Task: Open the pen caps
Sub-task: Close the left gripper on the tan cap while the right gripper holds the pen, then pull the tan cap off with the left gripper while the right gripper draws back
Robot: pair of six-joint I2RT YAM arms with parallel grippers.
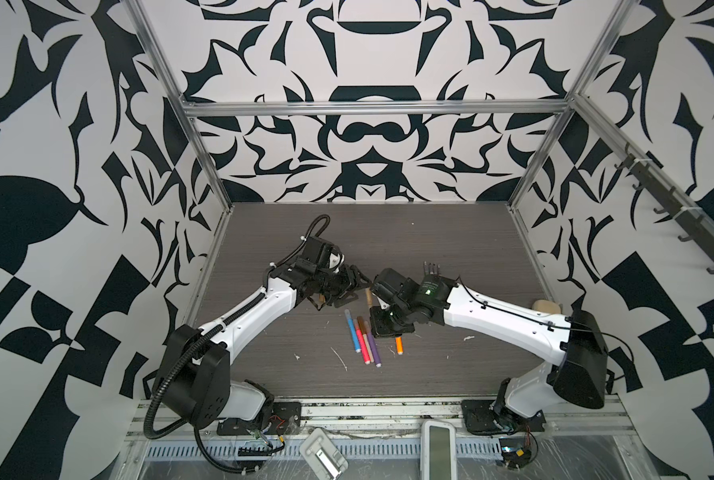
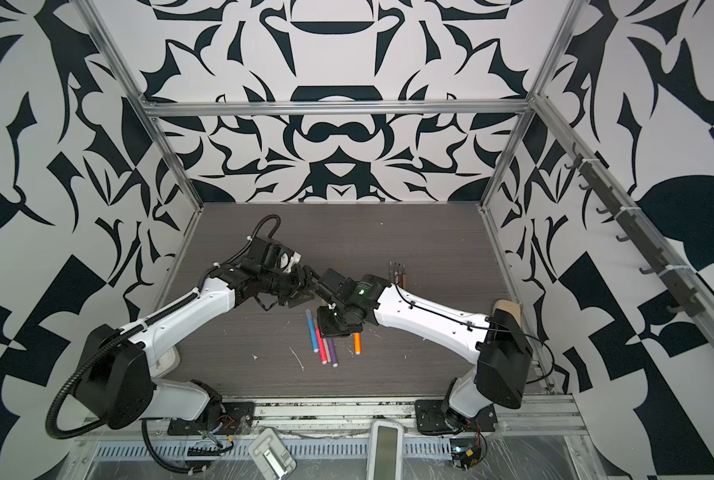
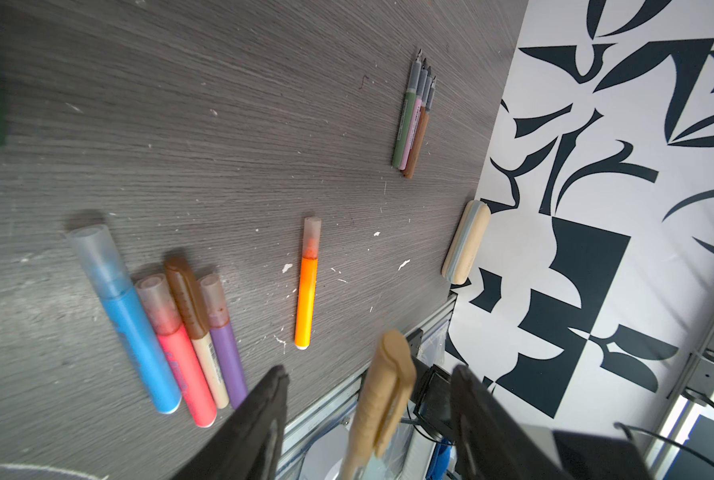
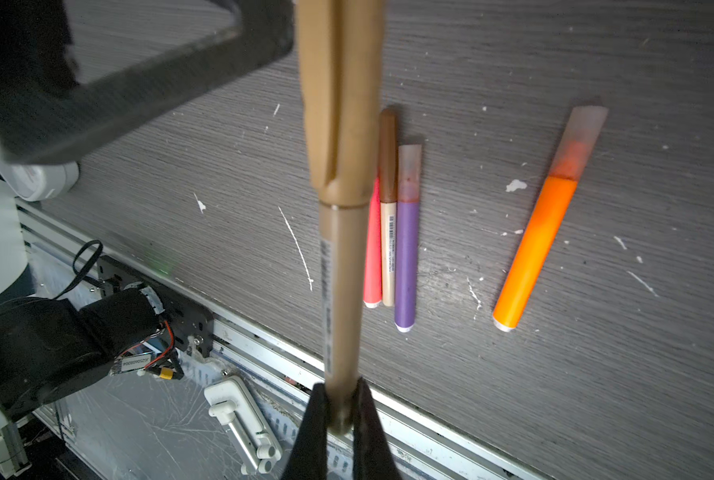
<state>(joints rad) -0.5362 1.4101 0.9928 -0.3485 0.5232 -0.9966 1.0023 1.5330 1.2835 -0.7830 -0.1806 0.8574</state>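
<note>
Nearest, in front of the orange pen, an aluminium rail is edging the dark grey woodgrain table, which is showing white flecks and scratches. The orange pen is lying flat with its translucent cap on. Just left of it, a blue pen, pink-red pen, brown-capped pen and purple pen are lying side by side, touching, all capped. Just behind the orange pen, the right gripper is clamping the barrel end of the gold pen above the table. The gold cap is sitting on that pen, between the fingers of the left gripper, which are standing apart without touching it. Farther behind, uncapped pens are lying bunched together. Right of the orange pen, a beige oblong object is resting against the wall. Black-and-white patterned walls are enclosing the table.
</note>
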